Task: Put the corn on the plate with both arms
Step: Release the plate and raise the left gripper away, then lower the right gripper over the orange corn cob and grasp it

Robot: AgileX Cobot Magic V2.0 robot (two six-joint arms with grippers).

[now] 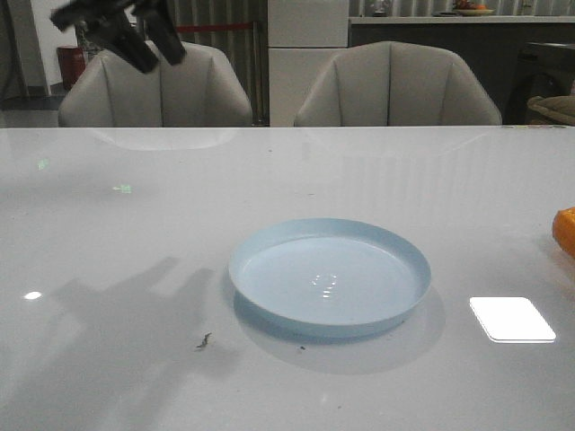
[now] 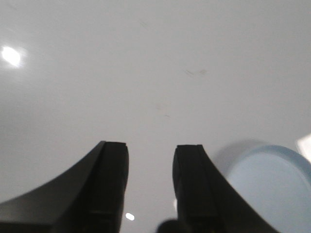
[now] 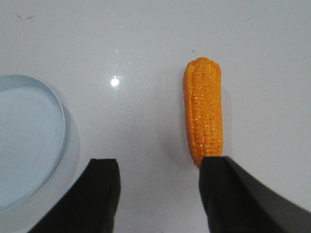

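The pale blue plate (image 1: 330, 277) sits empty in the middle of the table; it also shows in the left wrist view (image 2: 272, 187) and the right wrist view (image 3: 24, 141). The orange corn (image 3: 204, 114) lies on the table to the right of the plate; only its end shows at the right edge of the front view (image 1: 566, 231). My right gripper (image 3: 158, 165) is open above the table, one finger over the corn's near tip, nothing between the jaws. My left gripper (image 1: 144, 40) is open and empty, raised high at the far left (image 2: 150, 148).
Two grey chairs (image 1: 157, 90) stand behind the table's far edge. A bright light patch (image 1: 512, 319) lies on the table right of the plate. A small dark speck (image 1: 204, 340) lies left of the plate.
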